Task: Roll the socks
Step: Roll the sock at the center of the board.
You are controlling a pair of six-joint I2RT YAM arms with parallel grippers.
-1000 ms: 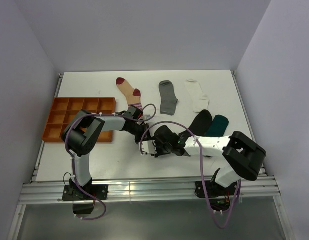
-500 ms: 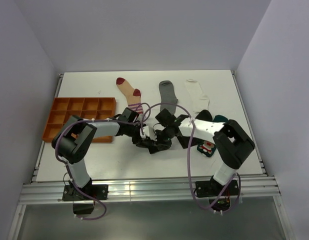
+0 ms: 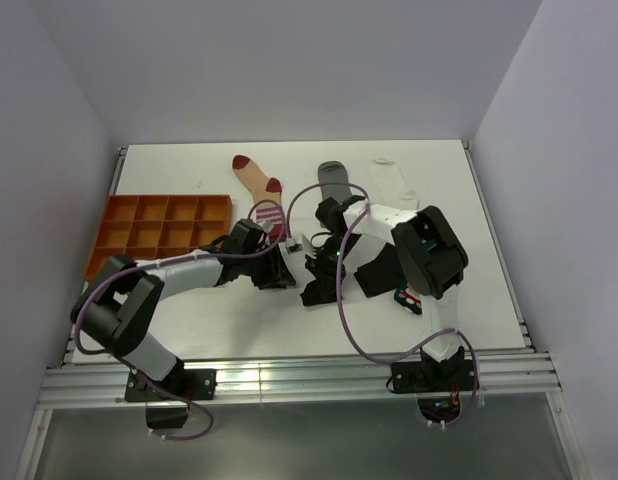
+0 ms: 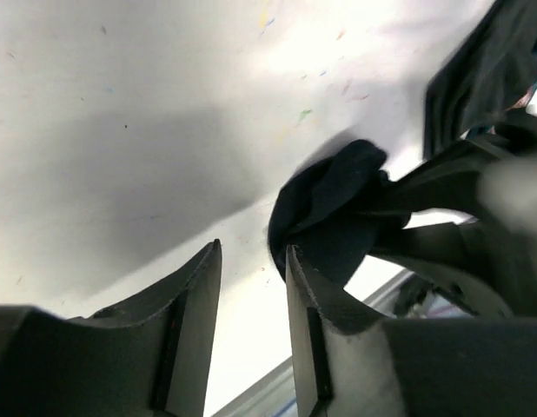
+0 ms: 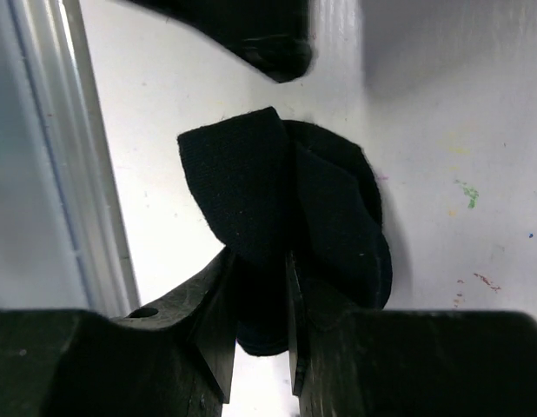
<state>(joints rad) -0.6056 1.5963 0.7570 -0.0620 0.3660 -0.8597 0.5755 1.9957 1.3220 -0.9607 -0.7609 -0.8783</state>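
A rolled black sock (image 5: 286,191) is pinched between the fingers of my right gripper (image 5: 260,261), which is shut on it just above the table. In the left wrist view the same black sock (image 4: 338,217) bulges just past my left gripper (image 4: 251,252), whose jaws stand open with only bare table between them. From above, both grippers meet at mid-table, left gripper (image 3: 289,274) and right gripper (image 3: 324,268), over the black sock (image 3: 314,292). A second black sock (image 3: 374,270) and a teal sock (image 3: 409,298) lie partly under the right arm. Beige striped sock (image 3: 257,185), grey sock (image 3: 334,180) and white sock (image 3: 389,180) lie flat at the back.
An orange compartment tray (image 3: 159,235) sits at the left of the table. The left arm's forearm stretches low across the table from the left. The table's metal rail (image 5: 86,174) runs close beside the rolled sock in the right wrist view.
My left gripper has opened beside the black sock. The right arm has turned its gripper and kept the sock near the centre.
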